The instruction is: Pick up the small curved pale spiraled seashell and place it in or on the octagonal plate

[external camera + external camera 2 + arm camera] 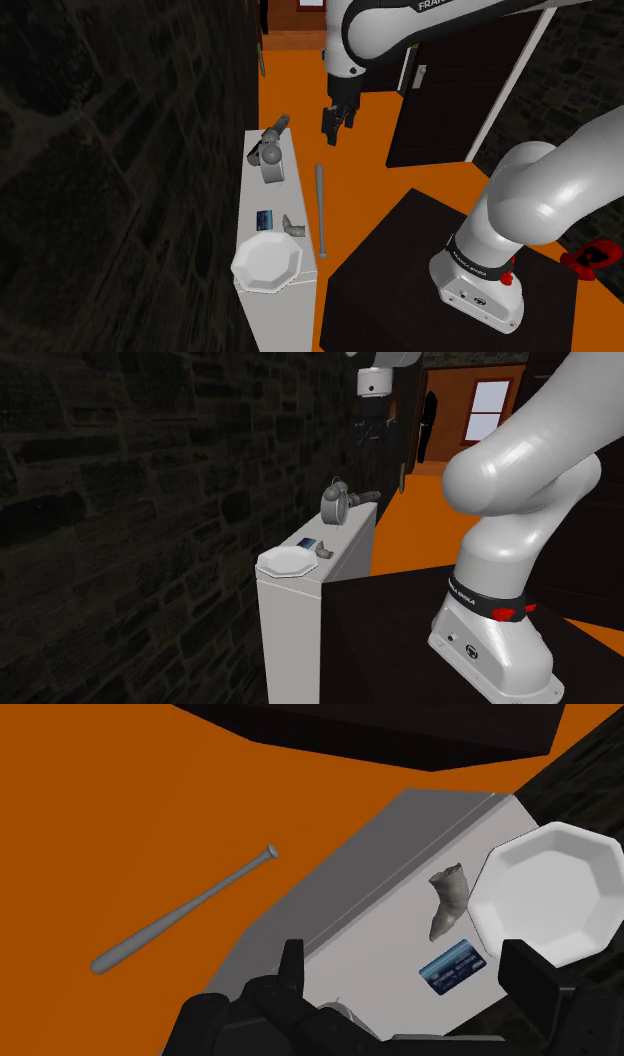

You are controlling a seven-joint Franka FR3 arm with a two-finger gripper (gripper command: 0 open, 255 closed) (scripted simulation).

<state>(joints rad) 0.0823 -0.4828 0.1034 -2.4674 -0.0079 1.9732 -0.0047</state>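
Well below the parted, empty jaws, grey seashell [448,902] just beside the white octagonal plate [548,894].

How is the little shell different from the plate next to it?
The plate is bright white; the seashell is a duller grey. The plate is much bigger than the seashell. The plate is flat with eight straight sides; the seashell is lumpy and curved. Both lie side by side on the same pale narrow table.

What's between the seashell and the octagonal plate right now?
Nothing: in the wrist view the seashell lies right beside the octagonal plate, only a sliver of bare tabletop between them.
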